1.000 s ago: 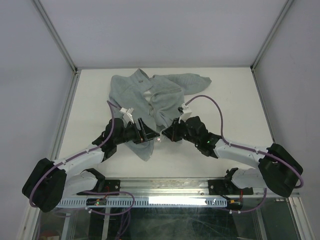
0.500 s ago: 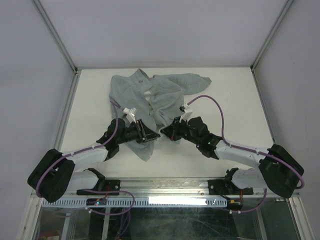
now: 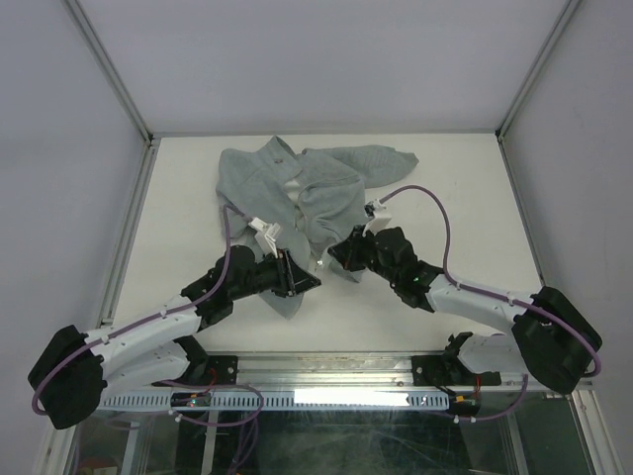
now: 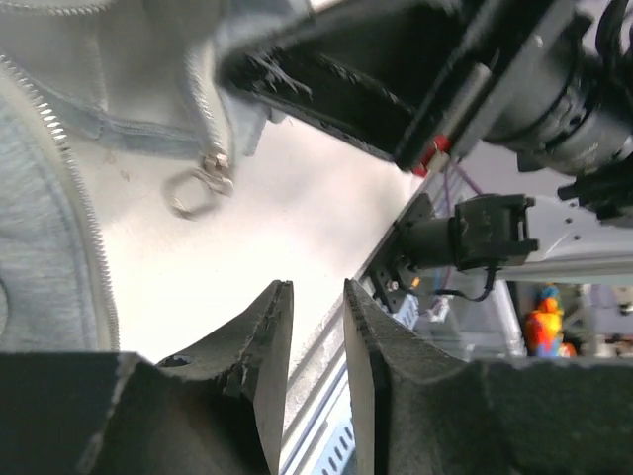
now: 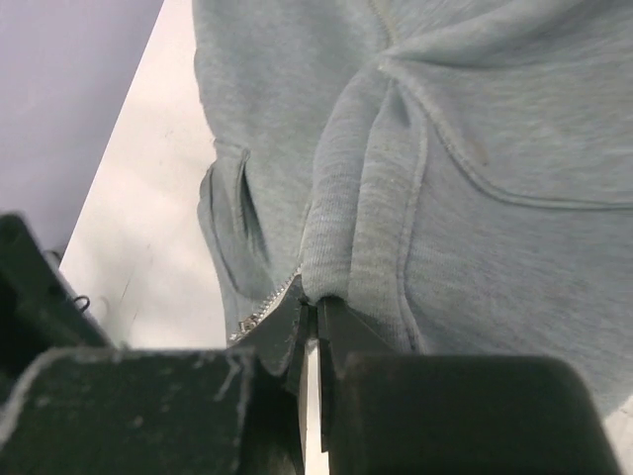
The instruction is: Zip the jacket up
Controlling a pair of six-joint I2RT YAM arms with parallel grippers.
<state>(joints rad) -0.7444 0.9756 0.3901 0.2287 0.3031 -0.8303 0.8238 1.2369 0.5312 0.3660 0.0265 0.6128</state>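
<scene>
From above, the jacket [image 3: 326, 188] lies rumpled on the far middle of the table [image 3: 465, 198], its open front running down toward the arms. The left gripper [image 3: 300, 280] and right gripper [image 3: 334, 255] meet at its near hem.

In the left wrist view, the left jaws stand narrow with nothing between them. The zipper pull [image 4: 196, 188] lies ahead and off to the left, apart from the tips, with the teeth [image 4: 74, 178] trailing along the left edge. The right arm looks nearer the pull.

In the right wrist view, the right jaws are pinched shut on the hem fold beside the zip.
</scene>
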